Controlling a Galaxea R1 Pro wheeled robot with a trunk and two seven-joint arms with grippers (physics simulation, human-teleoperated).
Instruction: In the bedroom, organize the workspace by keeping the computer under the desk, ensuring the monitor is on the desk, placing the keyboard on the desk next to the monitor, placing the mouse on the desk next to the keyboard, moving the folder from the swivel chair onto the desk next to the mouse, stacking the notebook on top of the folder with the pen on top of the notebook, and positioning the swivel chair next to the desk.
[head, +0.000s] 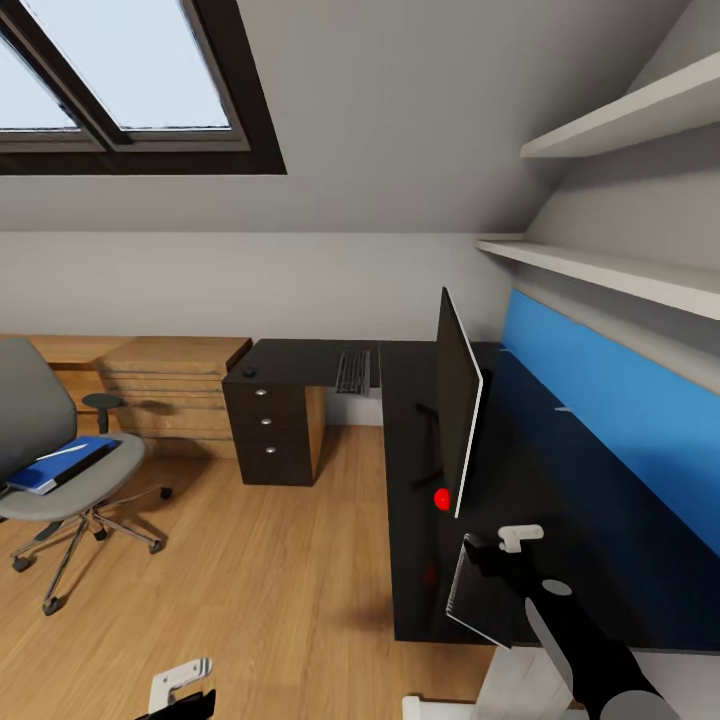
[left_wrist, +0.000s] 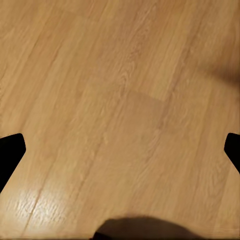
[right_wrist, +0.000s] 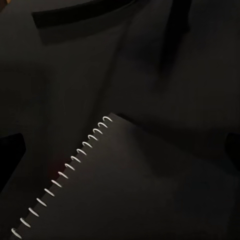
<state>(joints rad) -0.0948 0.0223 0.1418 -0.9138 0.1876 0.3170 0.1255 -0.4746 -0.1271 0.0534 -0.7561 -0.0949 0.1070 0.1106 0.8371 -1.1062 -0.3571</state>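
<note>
The desk has a black top and a blue back panel. On it the monitor stands edge-on to me, with a red dot at its lower corner. The keyboard and the mouse lie on the far wing. A black spiral notebook rests near the desk's front end, just under my open right gripper. The swivel chair stands at left with the blue folder and the white pen on its seat. My left gripper hangs open over the floor. The computer is out of view.
A light wooden drawer unit stands against the back wall beside the desk's black drawers. Two white shelves run above the desk. Wooden floor stretches between the chair and the desk.
</note>
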